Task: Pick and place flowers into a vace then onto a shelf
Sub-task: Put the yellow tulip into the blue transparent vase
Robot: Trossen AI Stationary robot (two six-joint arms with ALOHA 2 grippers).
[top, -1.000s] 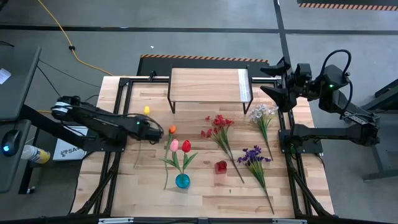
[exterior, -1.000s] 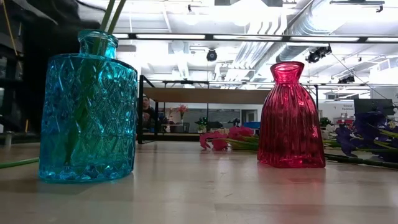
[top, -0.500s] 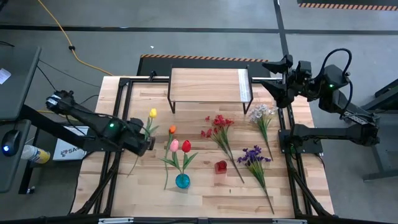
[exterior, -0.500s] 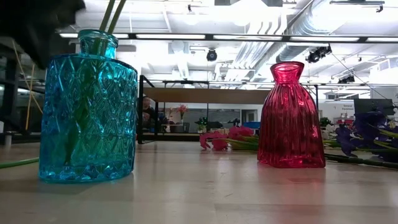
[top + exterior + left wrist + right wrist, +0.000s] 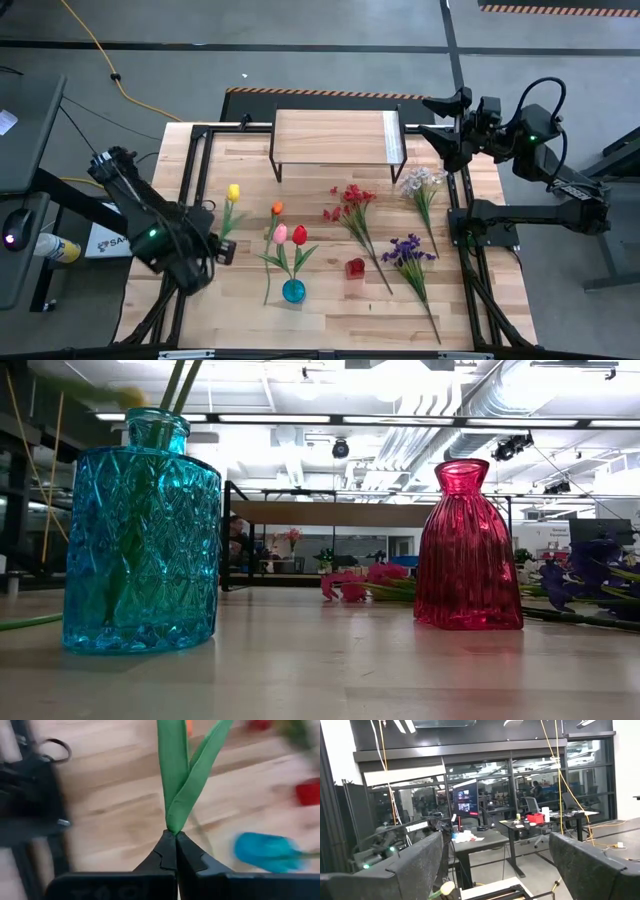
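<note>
Item: yellow tulip point(image 5: 233, 191). Held around mid-stem in my left gripper point(image 5: 175, 851), jaws clamped tight, bloom up, so stem end can drop into blue vase point(image 5: 293, 290) nearby, w/ pink + red tulips already in. Right gripper point(image 5: 437, 114) wide, empty, parked beside shelf point(image 5: 330, 135), which is bare.

Shelf point(image 5: 335, 136) standing at the far middle of the surface point(image 5: 320, 310). One vase point(image 5: 293, 291) sitting near the front, two flowers point(image 5: 290, 237) standing in it; a second vase point(image 5: 355, 268) sitting just to its right. Loose sprigs point(image 5: 352, 210) lying between shelf and vases, more lying further right. Left gripper point(image 5: 222, 245) hanging over the left side, clamped on a tulip point(image 5: 231, 205) stem. Right gripper point(image 5: 440, 115) hanging spread wide beside the shelf's right end
</note>
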